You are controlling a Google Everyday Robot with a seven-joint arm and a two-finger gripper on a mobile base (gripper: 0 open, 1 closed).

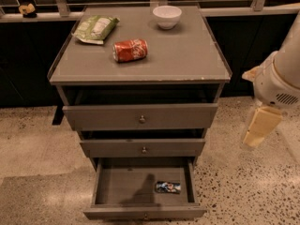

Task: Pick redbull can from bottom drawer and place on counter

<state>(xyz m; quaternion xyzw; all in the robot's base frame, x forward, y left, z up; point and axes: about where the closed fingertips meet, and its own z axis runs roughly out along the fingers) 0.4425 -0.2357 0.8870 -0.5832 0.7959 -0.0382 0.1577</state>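
A: Where is the small slim blue and silver redbull can point(168, 187)?

B: It lies on its side on the floor of the bottom drawer point(140, 213), the lowest and deepest of the three grey-brown ones. That drawer is pulled well out. The can sits towards the right side, near the front wall, with nothing else beside it.

A: And the gripper point(255, 132)?

B: It is the pale cream piece hanging at the end of the white arm point(281, 78), off to the right of the cabinet and about level with the two upper drawers. It is over the speckled stone floor point(243, 191), well apart from the can and from the cabinet. I cannot tell how far open it is, and I see nothing held in it.

A: What is on the flat grey counter point(187, 55)?

B: A larger orange-red soda can point(130, 49) lies on its side left of the middle. A crumpled green snack bag point(95, 29) is at the back left, and a small round white bowl point(167, 16) stands upright at the back, right of the bag. All three are apart from each other.
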